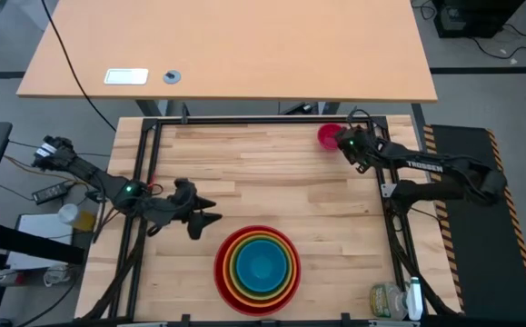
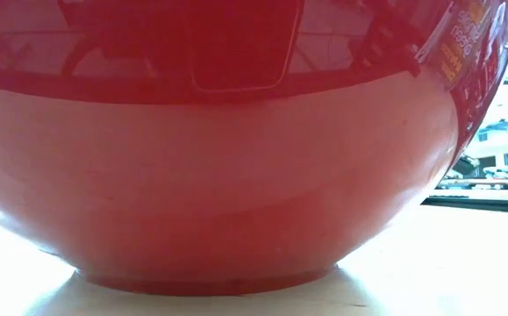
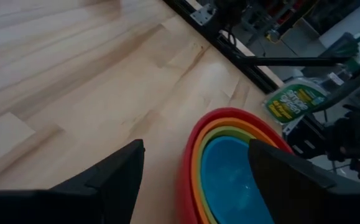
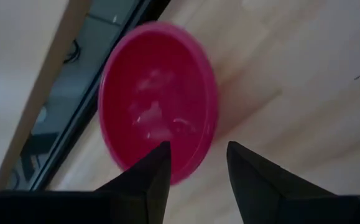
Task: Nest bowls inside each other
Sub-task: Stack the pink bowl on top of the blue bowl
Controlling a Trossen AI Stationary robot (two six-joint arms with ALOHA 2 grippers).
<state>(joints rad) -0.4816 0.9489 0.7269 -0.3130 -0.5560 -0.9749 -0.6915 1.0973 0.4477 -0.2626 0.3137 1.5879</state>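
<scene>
Closest to my low camera is the red bowl (image 2: 236, 175), filling the view. It sits at the worktop's (image 1: 272, 173) near edge with the orange bowl (image 1: 257, 265), green bowl (image 1: 244, 261) and blue bowl (image 1: 261, 265) nested inside. My left end effector (image 1: 210, 211) hangs just beside the stack, fingers apart and empty. My right end effector (image 4: 195, 165) is at the far right corner, fingers still above and short of the pink bowl's (image 4: 158, 99) rim, not visibly clamped.

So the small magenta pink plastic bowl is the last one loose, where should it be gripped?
By its thin rim: the small magenta pink plastic bowl sits upright, mouth up. Come from above, one finger inside, one outside; the right end effector is still coming in above the near rim.
</scene>
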